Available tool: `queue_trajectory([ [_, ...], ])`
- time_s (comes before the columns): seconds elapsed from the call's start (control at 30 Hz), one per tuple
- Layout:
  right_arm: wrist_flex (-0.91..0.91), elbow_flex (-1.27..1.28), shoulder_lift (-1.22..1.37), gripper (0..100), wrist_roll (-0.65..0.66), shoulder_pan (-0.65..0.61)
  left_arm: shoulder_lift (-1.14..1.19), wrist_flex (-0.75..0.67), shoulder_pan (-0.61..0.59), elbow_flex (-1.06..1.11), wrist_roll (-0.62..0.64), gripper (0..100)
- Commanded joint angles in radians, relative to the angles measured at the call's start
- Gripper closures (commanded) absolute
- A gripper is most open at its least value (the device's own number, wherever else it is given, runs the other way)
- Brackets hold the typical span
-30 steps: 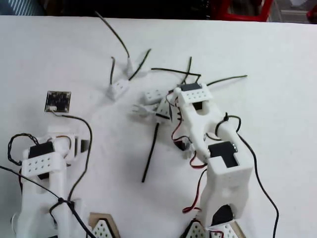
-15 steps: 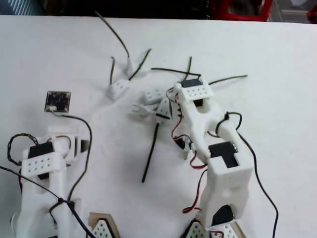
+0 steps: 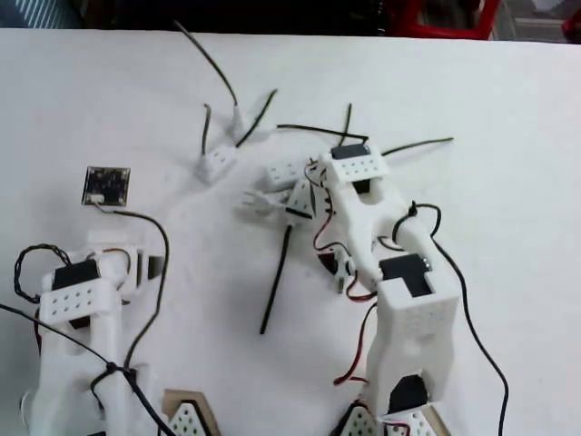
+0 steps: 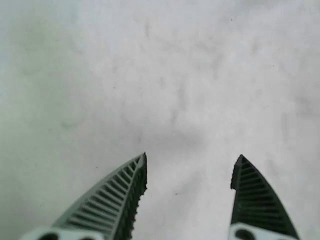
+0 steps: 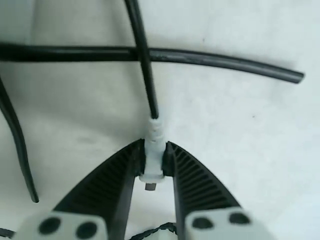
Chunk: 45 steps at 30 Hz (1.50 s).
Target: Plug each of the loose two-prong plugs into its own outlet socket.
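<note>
Near twelve o'clock of table centre, the right gripper [image 5: 154, 146] stays clamped on a white plug [image 5: 153, 162], having edged toward eleven o'clock, closer to the socket block [image 3: 284, 173]. The plug is likely not yet inserted. The left gripper [image 4: 190, 172] sits with its jaws apart at seven o'clock.

plug [image 5: 153, 131] white | cable [image 5: 141, 55] black | table [image 3: 508, 109] white | right claw [image 5: 154, 146] dark, ribbed
</note>
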Motion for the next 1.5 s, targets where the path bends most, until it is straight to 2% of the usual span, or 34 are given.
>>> queue_trajectory([
  [0.0,0.038,-0.002,-0.031,98.1,0.0,-0.012,-0.031,-0.018,-0.007,-0.005,0.003,73],
  [0.23,0.12,-0.003,-0.268,98.1,0.006,-0.019,-0.031,-0.018,-0.007,-0.005,0.003,73],
  [0.43,0.136,0.003,-0.533,98.1,0.11,-0.021,-0.031,-0.018,-0.007,-0.005,0.003,73],
  [0.6,0.114,0.041,-0.691,98.1,0.16,-0.117,-0.035,-0.018,-0.007,-0.005,0.003,73],
  [0.73,-0.019,0.173,-0.788,98.1,0.157,-0.22,-0.038,-0.018,-0.005,-0.005,0.005,73],
  [1.03,-0.352,0.448,-0.983,98.1,0.157,-0.348,-0.039,-0.005,0.016,-0.055,0.014,73],
  [1.23,-0.541,0.608,-1.098,98.1,0.157,-0.432,-0.039,0.15,0.139,-0.227,0.015,73],
  [1.47,-0.644,0.764,-1.28,98.1,0.155,-0.487,-0.039,0.334,0.289,-0.454,0.104,73],
])
